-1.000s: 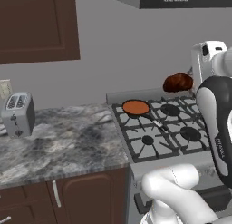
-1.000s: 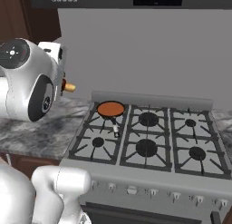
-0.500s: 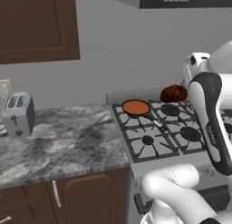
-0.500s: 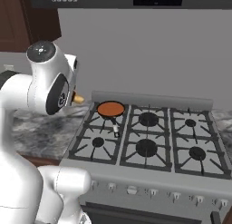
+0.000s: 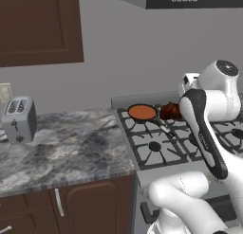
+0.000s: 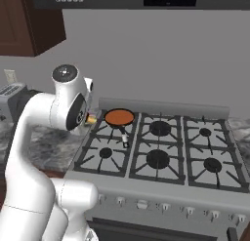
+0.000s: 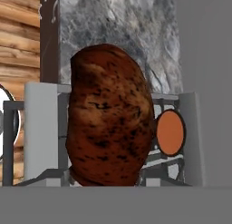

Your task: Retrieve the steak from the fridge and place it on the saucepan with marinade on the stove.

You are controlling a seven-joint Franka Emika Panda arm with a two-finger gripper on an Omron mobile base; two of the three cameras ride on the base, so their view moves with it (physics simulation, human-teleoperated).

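I'm in the carry step: the gripper (image 7: 106,184) is clamped on the dark reddish-brown oval steak (image 7: 108,114), held above the grey steel six-burner stove (image 6: 161,157) near its back left corner, just beside the small round saucepan (image 5: 142,112) with its flat orange marinade (image 6: 119,117). Next I judge I must shift the steak over the pan, lower it, then let go.

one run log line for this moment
phase: carrying | gripper: shut on steak | steak: in air above stove, beside saucepan | marinade: uncovered
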